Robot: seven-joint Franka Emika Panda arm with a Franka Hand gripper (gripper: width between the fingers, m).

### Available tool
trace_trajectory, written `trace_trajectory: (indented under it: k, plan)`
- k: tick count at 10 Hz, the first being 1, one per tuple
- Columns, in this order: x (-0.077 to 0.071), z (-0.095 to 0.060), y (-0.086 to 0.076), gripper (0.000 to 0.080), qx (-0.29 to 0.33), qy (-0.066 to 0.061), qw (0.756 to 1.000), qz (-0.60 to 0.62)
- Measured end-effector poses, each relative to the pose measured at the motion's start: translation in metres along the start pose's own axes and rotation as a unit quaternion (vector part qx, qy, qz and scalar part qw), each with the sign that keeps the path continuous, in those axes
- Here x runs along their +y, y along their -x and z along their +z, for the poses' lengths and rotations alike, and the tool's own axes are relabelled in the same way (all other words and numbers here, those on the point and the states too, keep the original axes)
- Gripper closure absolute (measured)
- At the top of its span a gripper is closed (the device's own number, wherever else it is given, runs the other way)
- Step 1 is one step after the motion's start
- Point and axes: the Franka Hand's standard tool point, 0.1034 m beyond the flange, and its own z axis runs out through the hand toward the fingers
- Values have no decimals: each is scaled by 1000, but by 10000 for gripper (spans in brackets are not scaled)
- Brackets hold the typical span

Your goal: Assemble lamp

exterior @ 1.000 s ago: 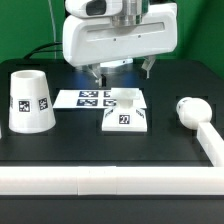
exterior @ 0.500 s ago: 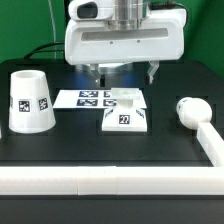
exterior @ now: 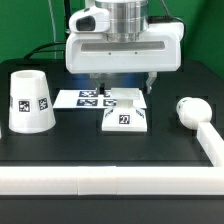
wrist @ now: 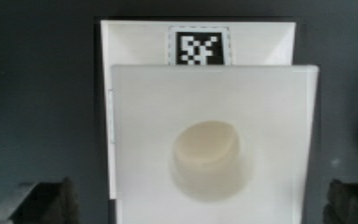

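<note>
While your gripper [exterior: 123, 86] hangs with fingers [wrist: 41, 201] spread wide and empty, the base [exterior: 125, 118] lies directly below at the bench [exterior: 70, 150] centre, squarely between them, socket [wrist: 208, 160] up. The shade [exterior: 29, 101] and bulb [exterior: 187, 109] sit near opposite side edges. A straight descent looks enough to straddle it.
</note>
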Motion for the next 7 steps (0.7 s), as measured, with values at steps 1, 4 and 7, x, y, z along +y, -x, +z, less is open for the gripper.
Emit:
trace_trajectory:
  k: [1, 4, 7]
  plan:
    - [-2, 7, 1, 100, 1, 0, 1000, -2]
    - [-1, 17, 5, 227, 0, -1, 1000, -6]
    - [-1, 17, 5, 265, 0, -1, 1000, -8]
